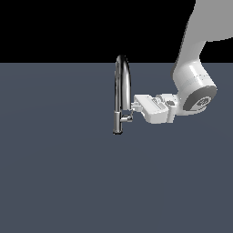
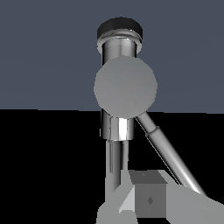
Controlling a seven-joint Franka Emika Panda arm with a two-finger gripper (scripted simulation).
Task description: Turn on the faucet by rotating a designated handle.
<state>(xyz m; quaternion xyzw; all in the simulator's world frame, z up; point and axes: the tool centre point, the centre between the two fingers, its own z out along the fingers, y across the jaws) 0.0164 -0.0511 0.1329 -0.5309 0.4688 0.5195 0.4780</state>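
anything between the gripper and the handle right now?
Nothing. In the exterior view the gripper sits right at the handle on the faucet, no gap visible; whether they touch is unclear.

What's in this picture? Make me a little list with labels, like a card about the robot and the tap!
Place: dark grey floor, simulated
Faucet: tall chrome faucet, upright, arched spout
Handle: short handle sticking out low on the stem, toward the exterior view's right
End effector: white end effector, reaching in sideways, right at the handle
Grip: cannot tell if open or shut
Water: none seen
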